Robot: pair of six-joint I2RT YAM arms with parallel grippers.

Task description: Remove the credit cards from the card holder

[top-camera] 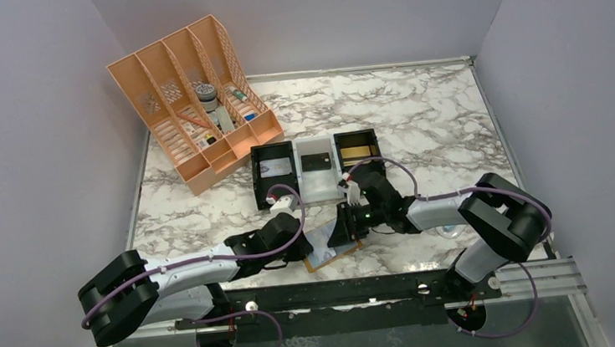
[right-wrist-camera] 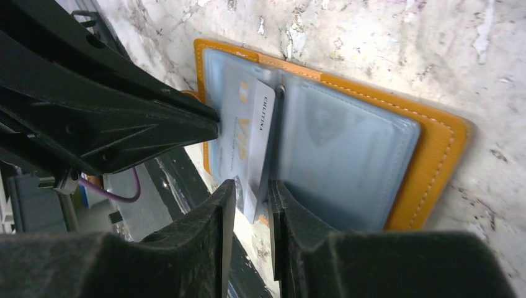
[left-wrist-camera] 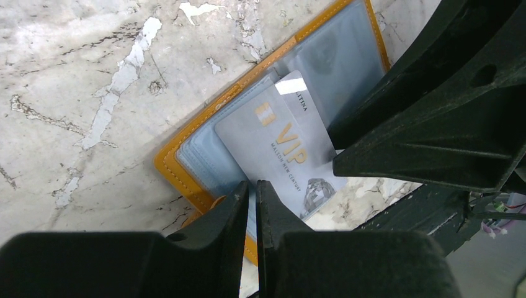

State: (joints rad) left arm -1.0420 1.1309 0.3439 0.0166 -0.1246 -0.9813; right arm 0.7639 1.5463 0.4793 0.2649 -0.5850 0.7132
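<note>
The mustard-tan card holder [top-camera: 334, 257] lies open on the marble near the front edge, its pale blue inner panels up [left-wrist-camera: 180, 171] [right-wrist-camera: 428, 161]. A silver-grey credit card marked VIP [left-wrist-camera: 279, 149] [right-wrist-camera: 248, 136] sticks halfway out of a sleeve toward the table edge. My left gripper [left-wrist-camera: 252, 186] [top-camera: 306, 245] is shut on the holder's near edge, with a thin blue panel pinched between its fingers. My right gripper [right-wrist-camera: 251, 186] [top-camera: 344, 229] stands slightly open, and the card's protruding corner lies between its fingers with a gap on each side.
Three small bins stand in a row behind the holder: black [top-camera: 274, 172], white [top-camera: 317, 168] and black with a tan inside [top-camera: 358, 150]. A peach desk organizer [top-camera: 193, 108] fills the back left. The black base rail [top-camera: 365, 290] runs just in front of the holder.
</note>
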